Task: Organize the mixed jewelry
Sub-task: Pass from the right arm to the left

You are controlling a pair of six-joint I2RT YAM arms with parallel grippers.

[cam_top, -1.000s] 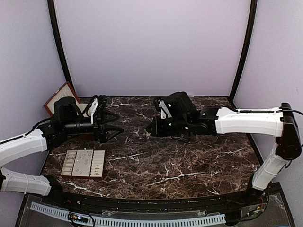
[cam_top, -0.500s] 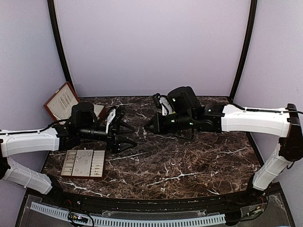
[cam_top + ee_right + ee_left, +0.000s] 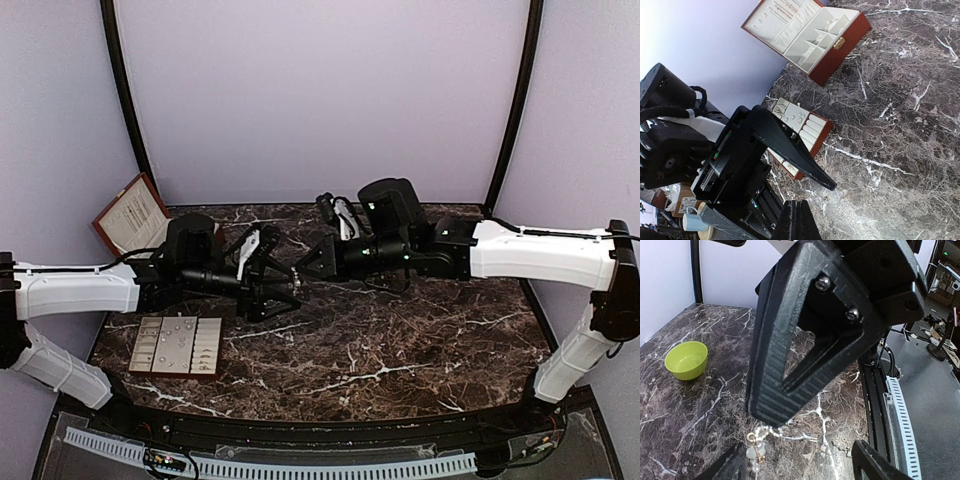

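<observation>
Jewelry point(image 3: 178, 330) shows mostly as tiny silvery specks scattered in the middle compartment of a cream tray point(image 3: 812, 150), too small to tell ring from stud. One chain piece point(image 3: 758, 446) is away from the rest. It is a thin, kinked silvery chain with a few pale rounded beads and a small gold-toned link, and it hangs above the counter point(image 3: 400, 340) near its middle.

The chain piece dangles from the tip of the right gripper point(image 3: 797, 209), whose jaws are pressed together into one narrow black wedge in the right wrist view. The pinch itself is hidden behind a ribbed, triangular plastic finger with an open centre and two screw heads. The left gripper point(image 3: 797, 460) faces it tip to tip with its jaws spread wide and the hanging chain piece between them. One finger is just beside the beads and the other well apart. Whether the near finger touches the beads cannot be told.

The tray sits toward the counter's near left, with three long sections inside a reddish-brown rim and padded rolls in one outer section. A reddish-brown box point(image 3: 840, 55) stands at the far left corner with its lid up, lined in cream, divided into compartments, and fitted with a brass-coloured clasp. A smooth, round, lime-green bowl point(image 3: 686, 360) rests on the counter, well apart from both grippers. The counter is glossy dark-brown marble with white veins.
</observation>
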